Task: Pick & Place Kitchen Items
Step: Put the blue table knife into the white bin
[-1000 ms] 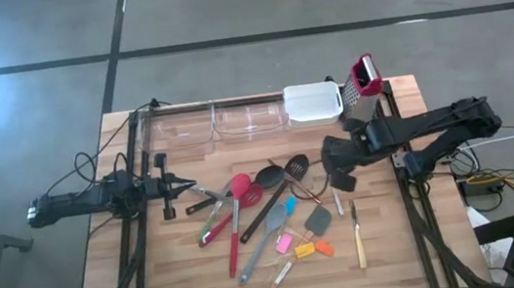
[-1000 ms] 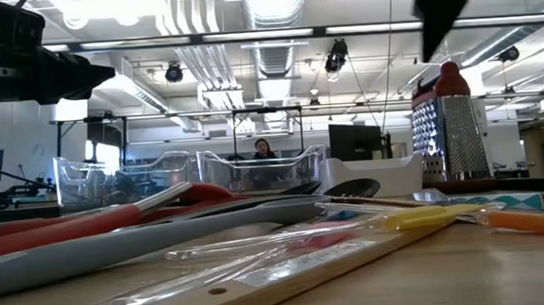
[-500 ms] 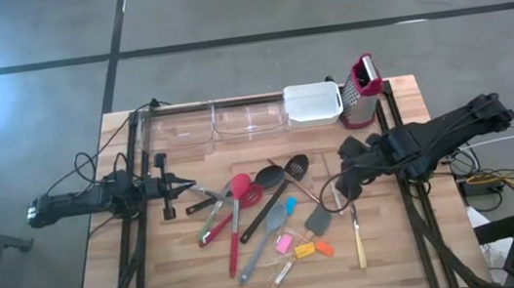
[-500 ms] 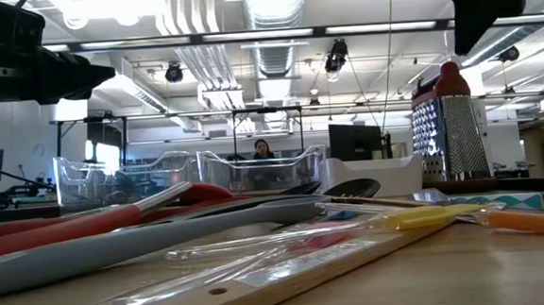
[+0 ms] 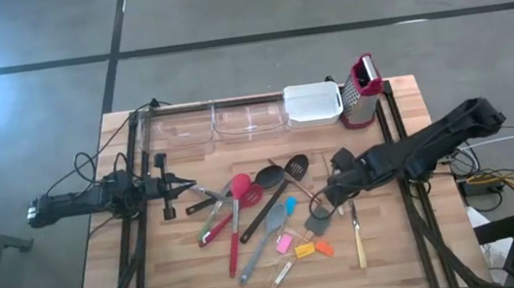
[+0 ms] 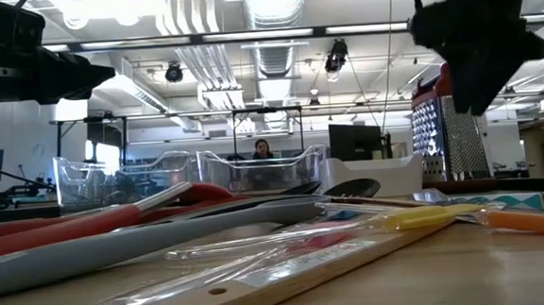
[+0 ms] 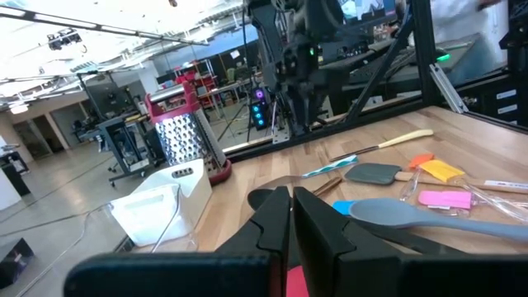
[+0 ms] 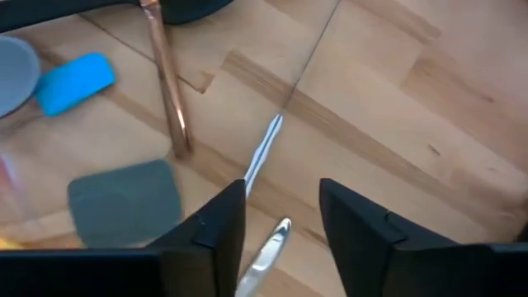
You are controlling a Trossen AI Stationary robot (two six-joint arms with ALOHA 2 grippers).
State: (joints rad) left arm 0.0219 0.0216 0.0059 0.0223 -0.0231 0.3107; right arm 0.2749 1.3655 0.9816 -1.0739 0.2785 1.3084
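Observation:
The kitchen items lie in a loose heap on the wooden table: a black slotted spoon [image 5: 296, 167], red spoons [image 5: 212, 220], a grey scraper [image 5: 319, 221], a blue scraper [image 8: 74, 82], and a pale-handled knife [image 5: 358, 240]. My right gripper [image 5: 327, 197] hangs open above the heap's right side, pointing steeply down. In its wrist view its fingers [image 8: 216, 231] stand on either side of a thin silver utensil [image 8: 262, 157] without touching it; the grey scraper [image 8: 124, 202] lies beside it. My left gripper [image 5: 185, 182] waits shut and level at the heap's left.
Along the far edge stand clear tubs [image 5: 215, 124], a white tub [image 5: 312, 103] and a steel box grater with a red top [image 5: 362, 92]. A copper handle [image 8: 165, 91] lies close to the silver utensil. Bare wood shows near the front edge [image 5: 400, 264].
My right gripper has come down toward the utensils and gone toward the table's near edge, rolling about its own axis. In the low view it narrowed to a single point before and now shows broader, its fingers apart. No utensil has moved.

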